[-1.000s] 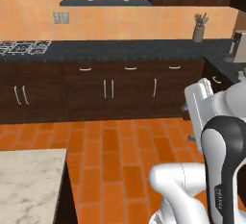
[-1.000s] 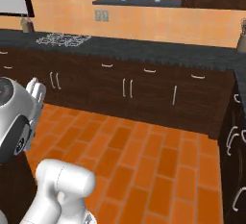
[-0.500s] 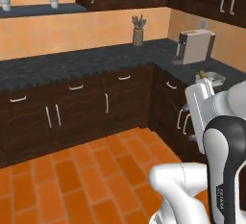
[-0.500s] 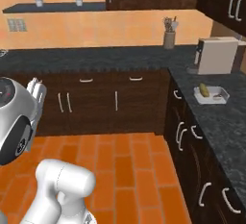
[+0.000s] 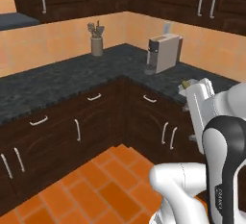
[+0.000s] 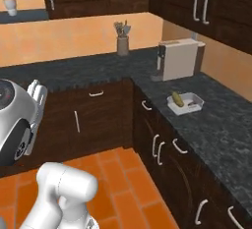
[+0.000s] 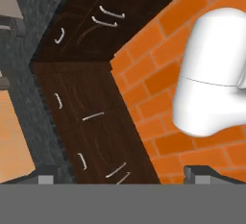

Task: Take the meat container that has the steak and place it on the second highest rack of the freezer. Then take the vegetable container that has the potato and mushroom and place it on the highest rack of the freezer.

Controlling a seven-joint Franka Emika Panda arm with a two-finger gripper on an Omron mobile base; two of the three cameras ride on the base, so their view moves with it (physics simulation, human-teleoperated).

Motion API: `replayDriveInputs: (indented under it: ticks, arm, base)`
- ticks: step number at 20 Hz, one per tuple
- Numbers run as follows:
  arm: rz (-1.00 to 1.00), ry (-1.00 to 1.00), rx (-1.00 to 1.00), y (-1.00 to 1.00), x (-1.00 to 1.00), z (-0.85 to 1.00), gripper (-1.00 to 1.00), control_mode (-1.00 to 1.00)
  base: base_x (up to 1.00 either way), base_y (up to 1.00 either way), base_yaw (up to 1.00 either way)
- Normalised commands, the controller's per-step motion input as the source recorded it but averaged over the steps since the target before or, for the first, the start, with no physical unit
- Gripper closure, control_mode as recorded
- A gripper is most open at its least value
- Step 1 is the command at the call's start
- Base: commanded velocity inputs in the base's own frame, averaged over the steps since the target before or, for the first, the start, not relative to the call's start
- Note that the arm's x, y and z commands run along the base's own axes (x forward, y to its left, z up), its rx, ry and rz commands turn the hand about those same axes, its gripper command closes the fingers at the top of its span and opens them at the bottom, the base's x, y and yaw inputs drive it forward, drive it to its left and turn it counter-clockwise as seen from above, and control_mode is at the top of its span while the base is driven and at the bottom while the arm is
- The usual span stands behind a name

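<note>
Compared with one second ago, the whole picture has shifted, so the base is turning: the stove and most of the wall shelf are gone from the left base view, and the corner of the kitchen is now in front. Nothing on the counter itself seems to move.

Largest is the dark speckled stone counter over dark wood cabinets, which bends around the far corner and runs near along the right side. On it stands a boxy beige coffee machine, and further left a grey utensil holder. Near the machine, on the right stretch, lies a shallow white container with an elongated yellowish potato inside; a mushroom I cannot make out.

The two-finger gripper looks down at the orange brick floor, its fingertips wide apart and holding nothing.

I judge the step is still searching: no steak container and no freezer are visible. Next the base must probably keep driving to find the meat container first.
</note>
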Motion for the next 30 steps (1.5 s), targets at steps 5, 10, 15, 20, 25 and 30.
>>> replayDriveInputs:
  ticks: [5, 10, 15, 20, 25, 30]
  arm:
    - [0.0, 0.0, 0.0, 0.0, 0.0, 0.0, -1.0, 1.0]
    - [0.0, 0.0, 0.0, 0.0, 0.0, 0.0, -1.0, 1.0]
    - [0.0, 0.0, 0.0, 0.0, 0.0, 0.0, -1.0, 1.0]
    - [0.0, 0.0, 0.0, 0.0, 0.0, 0.0, -1.0, 1.0]
    - [0.0, 0.0, 0.0, 0.0, 0.0, 0.0, -1.0, 1.0]
    - [0.0, 0.0, 0.0, 0.0, 0.0, 0.0, -1.0, 1.0]
  base:
    - [0.92, 0.45, -0.59]
    - [0.5, 0.3, -0.81]
    - [0.54, 0.1, -0.78]
    - [0.95, 0.14, -0.39]
    - [0.78, 0.48, -0.36]
    - [0.18, 0.5, -0.36]
